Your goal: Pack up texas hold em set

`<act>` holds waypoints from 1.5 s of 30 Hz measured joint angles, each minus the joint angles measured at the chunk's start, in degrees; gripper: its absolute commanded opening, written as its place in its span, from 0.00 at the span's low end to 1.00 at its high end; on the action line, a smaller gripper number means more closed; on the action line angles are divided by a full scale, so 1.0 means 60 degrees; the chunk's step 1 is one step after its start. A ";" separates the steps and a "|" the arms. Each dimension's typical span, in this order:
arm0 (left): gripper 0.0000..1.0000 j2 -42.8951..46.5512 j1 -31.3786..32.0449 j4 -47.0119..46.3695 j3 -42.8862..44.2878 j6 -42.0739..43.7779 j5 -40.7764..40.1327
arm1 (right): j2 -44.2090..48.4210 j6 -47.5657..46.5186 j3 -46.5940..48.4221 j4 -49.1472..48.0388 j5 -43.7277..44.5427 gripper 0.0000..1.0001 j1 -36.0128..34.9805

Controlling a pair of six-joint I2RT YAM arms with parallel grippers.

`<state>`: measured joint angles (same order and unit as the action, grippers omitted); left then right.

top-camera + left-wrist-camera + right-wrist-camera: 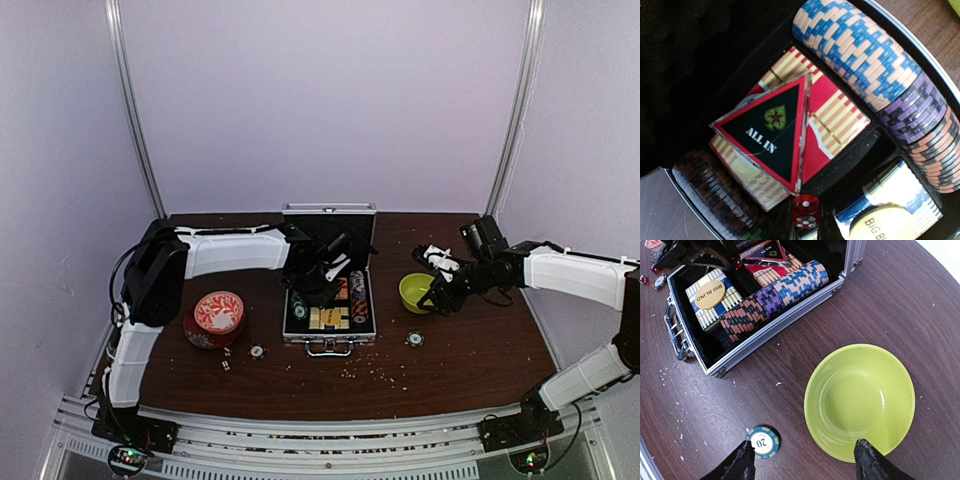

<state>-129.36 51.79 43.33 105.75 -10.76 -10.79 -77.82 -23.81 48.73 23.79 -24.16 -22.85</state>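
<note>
The silver case (330, 343) lies open at the table's middle, lid up. Above its inside hangs my left gripper (318, 283), shut on a small red die (805, 209) just above the black lining. Under it, a triangular "ALL IN" button (770, 132) lies tilted on a red-and-tan card deck (837, 117). A round "BIG BLIND" button (882, 226) rests on the second deck. Striped chips (880, 75) fill the side row. My right gripper (805, 454) stands open above the table, between a loose teal "20" chip (762, 441) and the bowl.
The lime-green bowl (860, 402) sits right of the case, under my right fingertip (866, 456). A red tin with a floral lid (217, 318) stands left of the case. A small round piece (257, 351) and a die (225, 365) lie in front of it. Crumbs dot the table.
</note>
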 measured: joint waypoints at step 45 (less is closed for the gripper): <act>0.27 0.3220 0.0000 0.0393 -0.2783 -0.0382 0.0259 | -0.0142 -0.0040 0.0004 0.0022 -0.0004 0.69 -0.0084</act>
<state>-110.04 51.79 45.69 89.06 -13.06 -9.23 -78.67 -24.05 48.75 23.92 -24.18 -23.35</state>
